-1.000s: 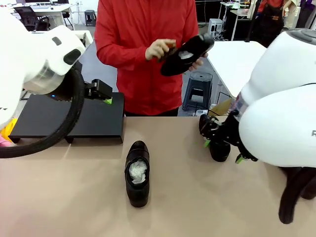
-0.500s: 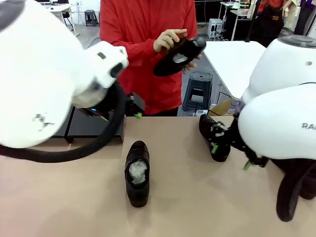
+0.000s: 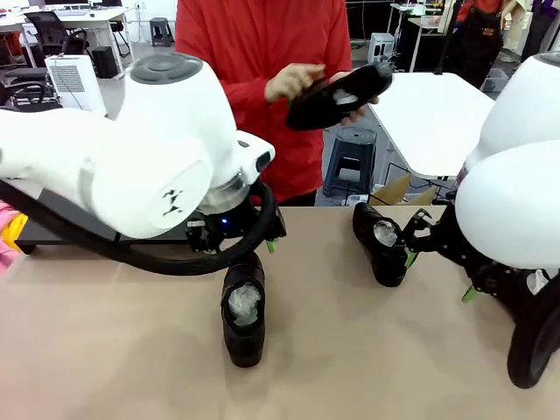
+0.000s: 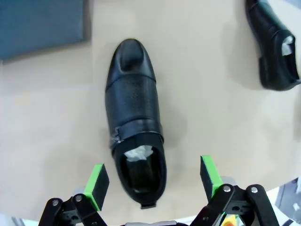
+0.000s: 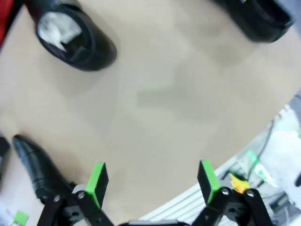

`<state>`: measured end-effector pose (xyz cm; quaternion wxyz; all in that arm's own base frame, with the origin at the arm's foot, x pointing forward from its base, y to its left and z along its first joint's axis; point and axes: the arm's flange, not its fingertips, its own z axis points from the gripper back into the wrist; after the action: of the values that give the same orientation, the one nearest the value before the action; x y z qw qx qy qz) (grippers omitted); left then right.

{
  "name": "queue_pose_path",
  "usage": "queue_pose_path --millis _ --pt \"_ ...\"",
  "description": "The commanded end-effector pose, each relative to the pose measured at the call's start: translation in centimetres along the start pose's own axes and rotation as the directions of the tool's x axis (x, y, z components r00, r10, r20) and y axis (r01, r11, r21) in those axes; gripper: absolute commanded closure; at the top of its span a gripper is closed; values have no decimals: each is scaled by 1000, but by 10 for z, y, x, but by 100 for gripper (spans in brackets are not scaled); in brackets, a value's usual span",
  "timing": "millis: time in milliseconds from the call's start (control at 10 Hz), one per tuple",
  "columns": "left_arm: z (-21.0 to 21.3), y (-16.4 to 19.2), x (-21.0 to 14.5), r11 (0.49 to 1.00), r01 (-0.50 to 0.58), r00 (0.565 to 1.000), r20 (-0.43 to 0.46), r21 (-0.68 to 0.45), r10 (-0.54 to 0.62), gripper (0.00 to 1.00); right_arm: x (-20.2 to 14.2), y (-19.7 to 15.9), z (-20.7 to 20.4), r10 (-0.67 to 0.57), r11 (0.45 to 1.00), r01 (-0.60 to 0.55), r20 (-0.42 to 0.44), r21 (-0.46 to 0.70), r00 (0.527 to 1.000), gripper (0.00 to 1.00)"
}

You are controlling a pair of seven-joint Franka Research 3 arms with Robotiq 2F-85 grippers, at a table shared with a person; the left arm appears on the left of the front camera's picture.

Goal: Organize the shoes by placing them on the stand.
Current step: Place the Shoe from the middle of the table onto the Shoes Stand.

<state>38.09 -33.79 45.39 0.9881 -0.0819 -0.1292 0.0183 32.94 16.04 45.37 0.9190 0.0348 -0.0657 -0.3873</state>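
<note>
Your left arm's fingers (image 4: 99,181) are released and spread wide. They hang over the middle shoe (image 3: 243,311), which lies flat on the tabletop (image 3: 105,350) at about its centre. Its toe points to the far edge and pale stuffing shows in its opening. In the left wrist view the two green pads stand either side of that shoe's heel end, clear of the leather. How low they sit against the shoe you cannot tell.

The stand (image 4: 40,21) lies towards the far left corner of the tabletop, just beyond the shoe's toe and to its left. No shoe is on the part you can see.

Your right arm's fingers (image 5: 98,181) are also released, gripping nothing, and hover over bare tabletop near the right edge. The second shoe (image 3: 381,241) lies right of centre, close to the far edge, with white stuffing in its opening. It is near those fingers but apart from them. The right wrist view shows another black shoe (image 5: 37,172) beside the fingers; where it lies on the tabletop you cannot tell.

Beyond the far edge, the person's hand (image 3: 293,83) holds a raised shoe (image 3: 337,94) with its opening outward at chest height, well above the tabletop.
</note>
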Motion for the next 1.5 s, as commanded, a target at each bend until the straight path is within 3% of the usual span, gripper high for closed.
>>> queue_pose_path --millis 0,700,1300,1400 --pt "-5 -27 7 1000 -9 999 -42 10 10 0 -1 9 -2 29 1000 -28 -4 12 1000 0" --pt "-69 -46 -4 995 51 971 -238 86 -29 0 -1 9 -2 29 1000 -28 -4 12 1000 0" --pt "-109 -38 -9 992 68 967 -250 110 -39 0 -1 9 -2 29 1000 -28 -4 12 1000 0" --pt "-113 -36 -9 990 81 968 -247 117 -50 4 -1 9 -2 29 1000 -28 -4 12 1000 0"
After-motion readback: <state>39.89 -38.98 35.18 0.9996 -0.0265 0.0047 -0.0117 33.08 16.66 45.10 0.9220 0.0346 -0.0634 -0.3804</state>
